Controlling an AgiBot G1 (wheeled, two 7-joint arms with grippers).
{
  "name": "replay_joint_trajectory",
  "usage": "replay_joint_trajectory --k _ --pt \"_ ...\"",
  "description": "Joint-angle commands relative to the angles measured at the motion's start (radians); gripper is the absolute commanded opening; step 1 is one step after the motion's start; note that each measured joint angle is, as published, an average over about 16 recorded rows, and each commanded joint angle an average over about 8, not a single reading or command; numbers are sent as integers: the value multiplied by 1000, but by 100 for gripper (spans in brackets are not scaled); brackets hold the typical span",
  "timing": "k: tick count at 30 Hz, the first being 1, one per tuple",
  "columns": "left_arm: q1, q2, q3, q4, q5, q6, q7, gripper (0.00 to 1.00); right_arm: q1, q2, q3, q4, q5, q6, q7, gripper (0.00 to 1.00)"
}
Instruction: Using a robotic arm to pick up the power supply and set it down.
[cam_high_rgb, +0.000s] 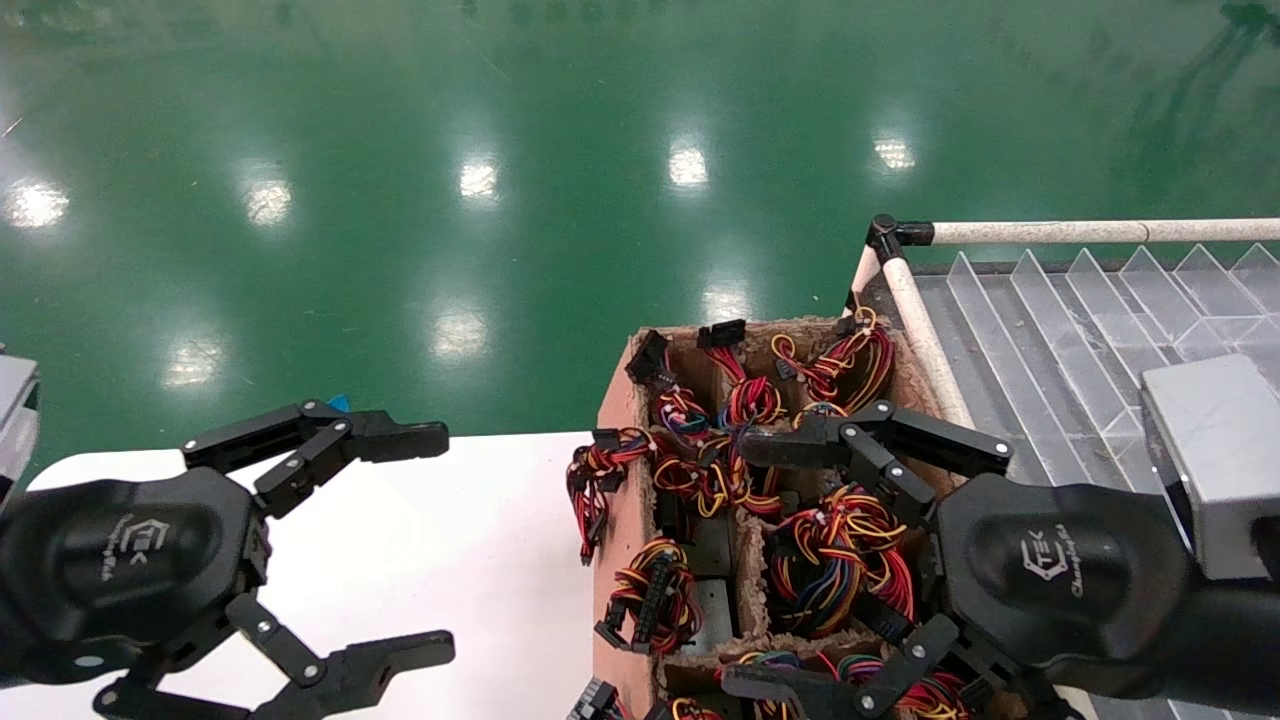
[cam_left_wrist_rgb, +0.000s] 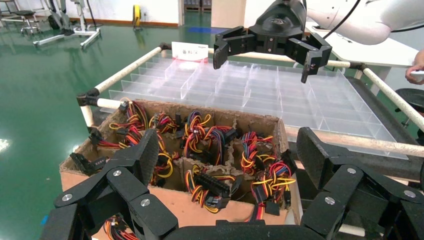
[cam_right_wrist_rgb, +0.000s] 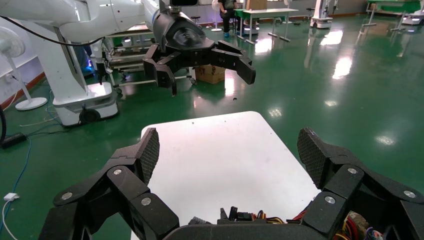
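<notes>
The right claw (cam_high_rgb: 775, 560) hangs wide open and empty over the cardboard box (cam_high_rgb: 622, 400), one finger above the middle cells, the other over the near edge. The left claw (cam_high_rgb: 430, 540) is just as wide open and just as empty, but it hovers over the bare white tabletop (cam_high_rgb: 480, 520), beside the box and not above it. So the right arm is plainly the nearer one, and I judge the pick will be its job.

The power supply lies straight below the right claw, down inside the box. What shows of it is mostly wire (cam_high_rgb: 835, 555): a thick bundle of red, yellow, black and some blue strands, looped and spilling over the divider walls, with black plug ends (cam_high_rgb: 655, 600) hanging off. A patch of dull grey metal (cam_high_rgb: 712, 610) shows at the bottom of one near cell, just left of the claw; it is probably a casing, though no fan grille can be made out. Its long axis cannot be told, since wires cover nearly all of it.

The left wrist view shows several cells, each stuffed with a similar bundle (cam_left_wrist_rgb: 200, 135), so more than one unit sits there.

Beyond the box, on the robot's right, stands a clear divided tray (cam_high_rgb: 1050, 320) in a white pipe frame (cam_high_rgb: 1080, 232), a likely place to set the unit down.
</notes>
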Motion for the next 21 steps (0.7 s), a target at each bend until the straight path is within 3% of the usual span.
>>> replay_joint_trajectory --k 1,17,18,21 --pt "0 0 0 0 0 0 0 100 0 0 0 0 0 0 0 100" --pt "0 0 0 0 0 0 0 100 0 0 0 0 0 0 0 100" --pt "0 0 0 0 0 0 0 93 0 0 0 0 0 0 0 100" --pt "0 0 0 0 0 0 0 55 0 0 0 0 0 0 0 100"
